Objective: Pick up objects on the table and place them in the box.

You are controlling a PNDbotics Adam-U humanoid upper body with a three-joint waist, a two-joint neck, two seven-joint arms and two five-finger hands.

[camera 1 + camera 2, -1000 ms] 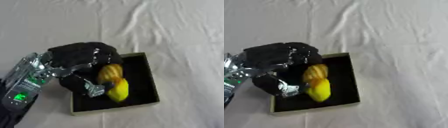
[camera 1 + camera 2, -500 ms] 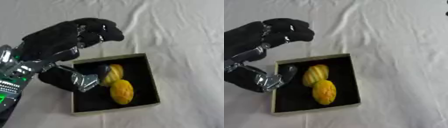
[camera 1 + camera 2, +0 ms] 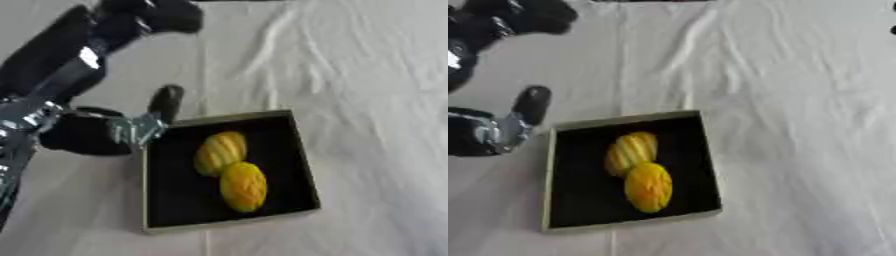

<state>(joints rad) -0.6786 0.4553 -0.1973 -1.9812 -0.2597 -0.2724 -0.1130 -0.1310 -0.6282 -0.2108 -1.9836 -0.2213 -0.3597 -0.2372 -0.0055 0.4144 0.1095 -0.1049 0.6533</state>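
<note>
**Two yellow items in the box; left hand empty beside it**

The table (image 3: 367, 75) is covered by a wrinkled white cloth, and no further loose objects show on it in either view.

The left hand (image 3: 87, 75) stands at the upper left, beside and above the box, fingers spread wide with the thumb (image 3: 164, 102) pointing toward the box's near corner. It holds nothing. The right hand just shows at the upper right edge of the right eye view.

The box (image 3: 627, 222) is shallow, rectangular, pale-rimmed with a black inside, and looks light and easily pushed on the cloth.

Inside lie a striped yellow item (image 3: 219, 152) and, touching it, a plain yellow-orange item (image 3: 242, 186). Both appear rounded, uneven and light, probably rigid and inclined to roll. Judgement: take hold across the narrow middle, fingers opposing thumb.
</note>
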